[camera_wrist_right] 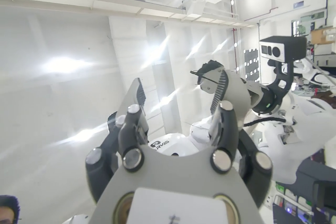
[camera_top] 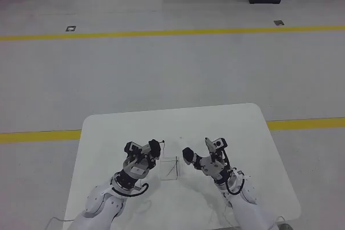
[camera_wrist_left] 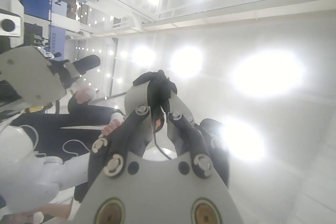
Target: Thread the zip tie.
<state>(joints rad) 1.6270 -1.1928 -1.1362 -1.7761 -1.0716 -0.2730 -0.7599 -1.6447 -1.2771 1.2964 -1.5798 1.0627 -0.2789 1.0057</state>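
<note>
Here, left tool (camera_wrist_left: pixel 157 83) clamped on black zip tie (camera_wrist_left: pixel 157 104), right tool (camera_wrist_right: pixel 181 82) — spread apart, above table (camera_top: pixel 115 132).

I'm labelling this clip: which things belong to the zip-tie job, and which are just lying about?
In the job: zip tie, gripped in the shut left tool; open right tool.
Lying about: small clear piece on the table, untouched.

Left claw (camera_wrist_left: pixel 156 82) clamped on thin black zip tie (camera_wrist_left: pixel 115 95), ceiling lights (camera_wrist_left: pixel 267 72) behind
</note>
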